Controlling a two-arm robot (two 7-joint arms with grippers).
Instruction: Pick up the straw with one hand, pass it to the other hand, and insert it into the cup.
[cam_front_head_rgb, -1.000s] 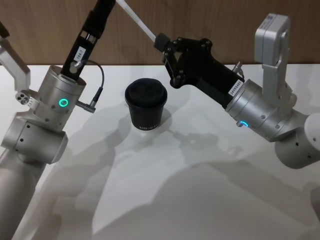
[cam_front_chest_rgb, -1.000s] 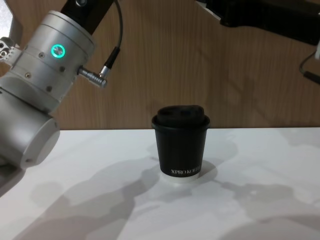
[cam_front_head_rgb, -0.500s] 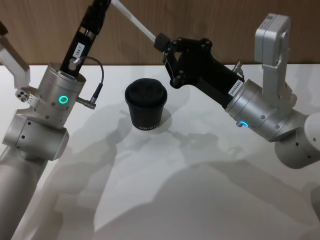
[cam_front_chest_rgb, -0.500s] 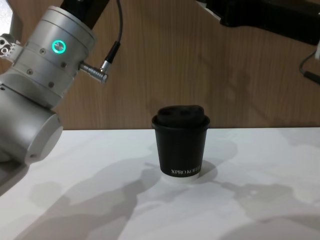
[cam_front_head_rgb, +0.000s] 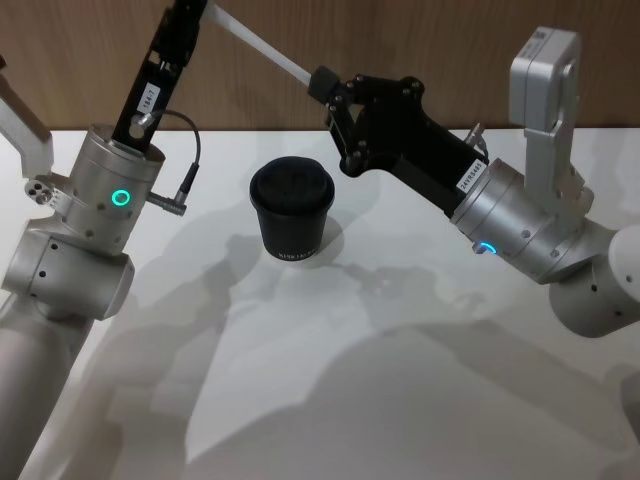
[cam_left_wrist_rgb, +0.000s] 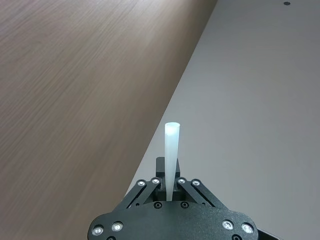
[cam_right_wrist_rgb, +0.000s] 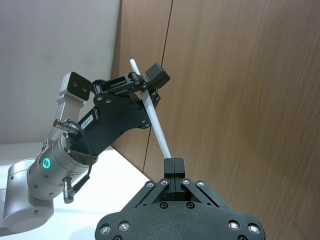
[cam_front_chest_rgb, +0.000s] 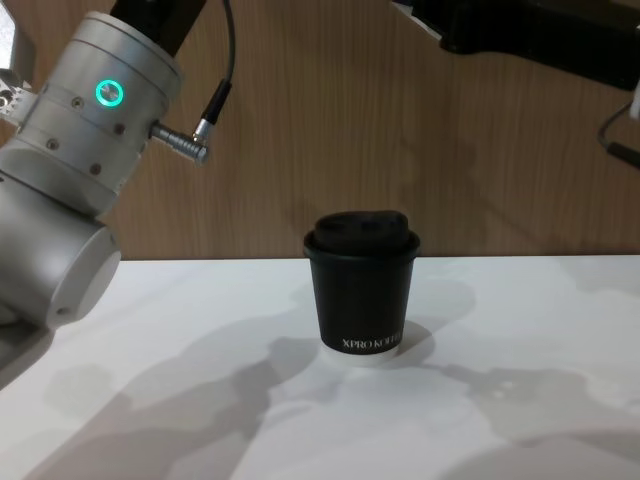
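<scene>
While one white counter (cam_front_head_rgb: 400, 400) spreads across the foreground and one wood-panelled wall (cam_front_head_rgb: 450, 50) rises behind it, two silver-grey arms reach over it from either side. The left arm (cam_front_head_rgb: 95, 205), bearing one glowing green ring (cam_front_head_rgb: 120, 197), points steeply upward toward the wall. The right arm (cam_front_head_rgb: 515, 225) leans in from the other side, up and toward the middle.

Two black pincers meet high above the counter. The left pincer (cam_right_wrist_rgb: 146, 85) is closed tight on the straw close to one end, with a short tip sticking out past its fingers. The right pincer (cam_front_head_rgb: 322, 82) is closed tight on the other end of the same straw, its two fingers pressed together around it.

One black cup (cam_front_head_rgb: 290, 215) stands upright on the counter between the two arms. Its domed lid is on, with white lettering low on its side and a white rim at the base. Nothing touches it.

One thin white straw (cam_front_head_rgb: 262, 45) runs straight and slanted through the air between the two pincers. It is well above the cup and higher at the left pincer's end.

One thin black cable (cam_front_head_rgb: 198, 150) loops from the left arm down to one metal plug (cam_front_head_rgb: 172, 206) at the arm's side.
</scene>
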